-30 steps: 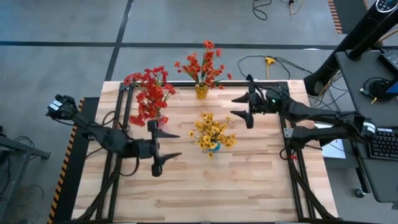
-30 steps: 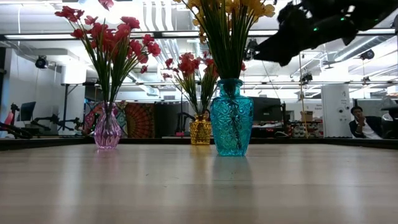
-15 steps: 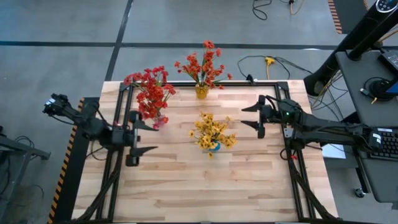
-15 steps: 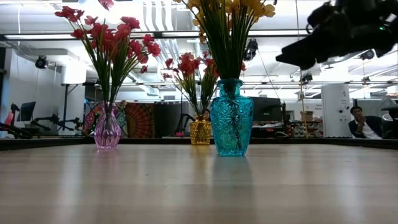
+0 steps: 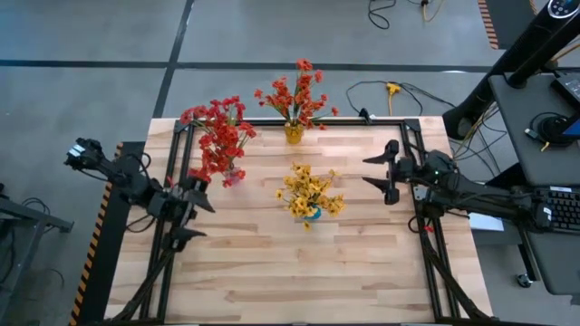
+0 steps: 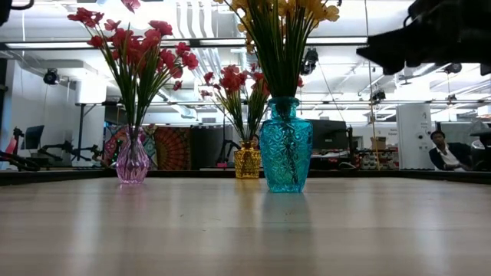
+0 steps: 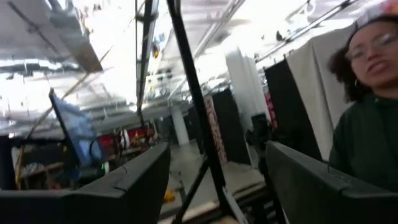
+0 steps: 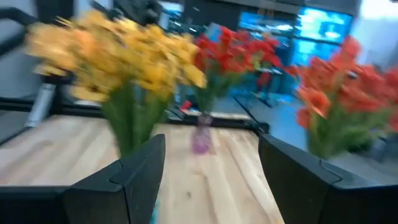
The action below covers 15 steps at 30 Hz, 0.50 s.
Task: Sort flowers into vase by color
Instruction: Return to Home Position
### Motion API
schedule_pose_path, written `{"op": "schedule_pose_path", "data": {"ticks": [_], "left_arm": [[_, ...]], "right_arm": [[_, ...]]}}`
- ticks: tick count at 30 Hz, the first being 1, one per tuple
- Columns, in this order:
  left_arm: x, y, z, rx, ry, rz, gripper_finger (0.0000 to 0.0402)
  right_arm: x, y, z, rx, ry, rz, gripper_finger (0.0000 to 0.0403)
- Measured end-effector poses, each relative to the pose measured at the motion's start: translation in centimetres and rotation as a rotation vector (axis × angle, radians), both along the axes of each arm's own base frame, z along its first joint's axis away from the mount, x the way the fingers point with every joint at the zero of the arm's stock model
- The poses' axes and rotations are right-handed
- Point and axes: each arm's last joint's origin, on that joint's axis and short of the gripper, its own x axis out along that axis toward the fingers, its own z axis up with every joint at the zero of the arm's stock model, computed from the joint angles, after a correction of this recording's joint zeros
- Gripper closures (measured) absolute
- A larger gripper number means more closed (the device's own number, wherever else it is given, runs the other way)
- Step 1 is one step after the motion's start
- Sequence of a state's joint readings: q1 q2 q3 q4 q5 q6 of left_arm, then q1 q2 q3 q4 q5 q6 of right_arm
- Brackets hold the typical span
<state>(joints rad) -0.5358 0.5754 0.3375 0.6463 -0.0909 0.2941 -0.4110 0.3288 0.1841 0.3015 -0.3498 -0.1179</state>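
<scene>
Red flowers [image 5: 217, 136] stand in a pink vase [image 6: 133, 159] at the far left. Orange-red flowers [image 5: 295, 96] stand in a yellow vase [image 6: 247, 161] at the far edge. Yellow flowers [image 5: 308, 190] stand in a blue vase [image 6: 285, 153] at the table's middle. My left gripper [image 5: 192, 208] is open and empty at the table's left edge. My right gripper [image 5: 385, 172] is open and empty, right of the yellow flowers.
A black frame [image 5: 181, 127] runs along the table's left, far and right edges. A person [image 7: 367, 124] shows in the left wrist view beyond the table; another sits in the room behind [image 6: 443, 152]. Bare wood [image 5: 299, 272] spans the near half.
My left gripper has drawn back toward the table's left edge, away from the middle. My right gripper has gone toward the table's right edge and a little nearer, away from the orange-red flowers. Both stay open. The vases and flowers have kept still.
</scene>
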Motion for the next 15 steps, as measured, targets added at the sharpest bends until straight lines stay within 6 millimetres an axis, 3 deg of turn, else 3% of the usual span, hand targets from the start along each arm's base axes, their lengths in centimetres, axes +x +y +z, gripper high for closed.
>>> {"op": "schedule_pose_path", "data": {"ticks": [7,15], "left_arm": [[0.4,-0.1,-1.9,-0.011,0.056,0.033,0.0155],[3.3,-0.3,-2.4,-0.024,0.133,0.126,0.0155]], "right_arm": [[-0.9,0.6,0.1,-0.003,-0.013,0.079,0.0152],[-1.2,0.7,-0.1,0.015,-0.005,0.079,0.0152]]}}
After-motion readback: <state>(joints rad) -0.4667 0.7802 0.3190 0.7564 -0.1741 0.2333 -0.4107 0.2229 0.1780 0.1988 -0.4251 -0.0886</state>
